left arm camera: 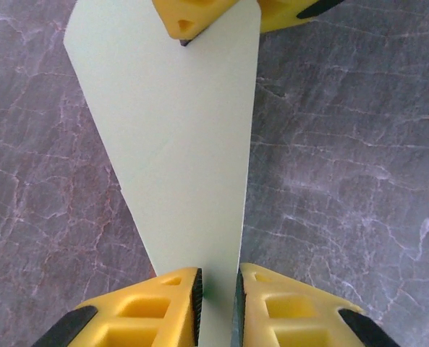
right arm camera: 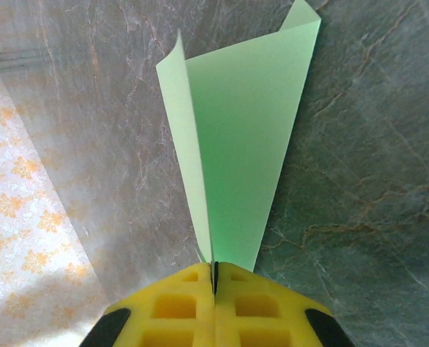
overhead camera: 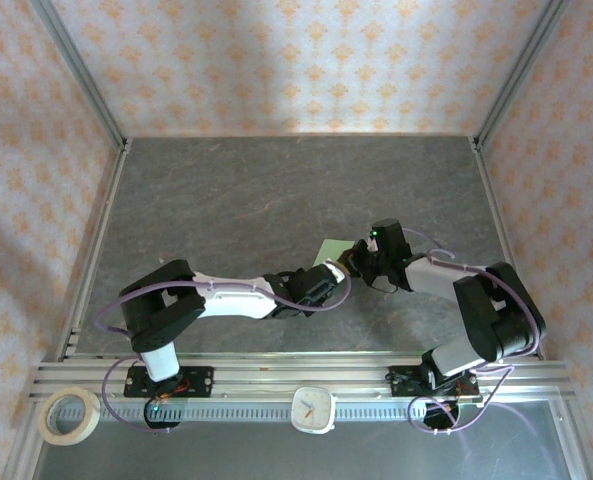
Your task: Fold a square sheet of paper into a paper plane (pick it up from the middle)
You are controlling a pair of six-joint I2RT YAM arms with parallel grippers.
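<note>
One green paper plane, one left gripper, one right gripper, one tape roll, one clock.

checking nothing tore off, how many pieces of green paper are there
1. The paper plane is at the middle of the table, clamped in the shut right gripper and running between the slightly parted fingers of the left gripper. Scraps underneath could be hidden.

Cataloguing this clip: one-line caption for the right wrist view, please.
Right gripper shut on the narrow end of a folded pale green paper plane, against a grey marbled table.
</note>
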